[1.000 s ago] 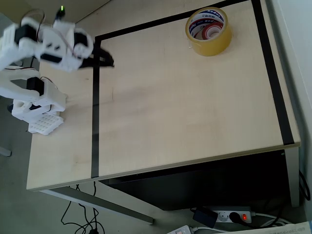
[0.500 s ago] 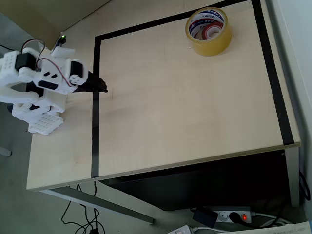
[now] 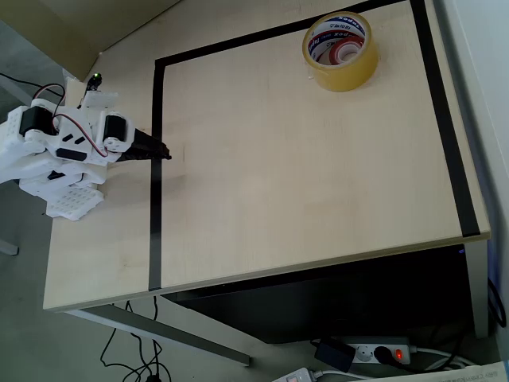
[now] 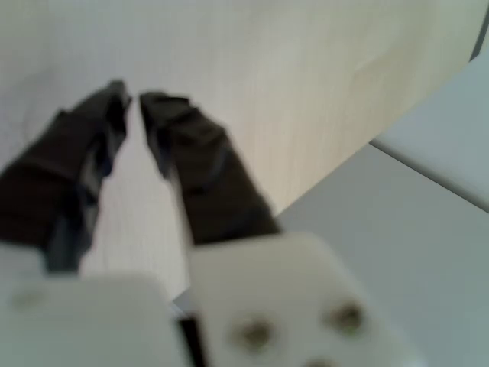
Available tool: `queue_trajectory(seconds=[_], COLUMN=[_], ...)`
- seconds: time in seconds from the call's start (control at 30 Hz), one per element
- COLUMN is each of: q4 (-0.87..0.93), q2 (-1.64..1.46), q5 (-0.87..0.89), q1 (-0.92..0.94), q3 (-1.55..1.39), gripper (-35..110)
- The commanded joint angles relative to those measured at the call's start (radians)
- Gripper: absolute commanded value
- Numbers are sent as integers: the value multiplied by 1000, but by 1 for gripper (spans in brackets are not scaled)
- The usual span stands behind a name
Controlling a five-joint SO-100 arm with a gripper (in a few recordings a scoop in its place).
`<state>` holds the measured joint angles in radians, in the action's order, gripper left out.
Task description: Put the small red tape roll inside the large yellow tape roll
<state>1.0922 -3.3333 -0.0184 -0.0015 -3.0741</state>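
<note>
Red roll's already where it belongs: the small red tape roll point(image 3: 345, 52) sits down inside the core of the large yellow tape roll point(image 3: 340, 51), far corner of the table point(image 3: 302, 183), just inside the black tape border point(image 3: 156, 159). So the job looks done, I'd say. Arm's folded low at the left edge, well apart from both rolls, prob parked out of the way. Gripper point(image 3: 163, 149) point(image 4: 131, 99) is empty, tips nearly together w/ only a thin gap between them in the wrist view, nothing held, pointing across the bare wood
</note>
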Motion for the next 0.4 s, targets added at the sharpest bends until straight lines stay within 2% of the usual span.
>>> queue_trajectory(seconds=[0.0,0.37], q4=[98,150], q2=[-2,-3], q5=[43,48], q1=[12,-80], q3=[-43,-43], gripper=[0,0])
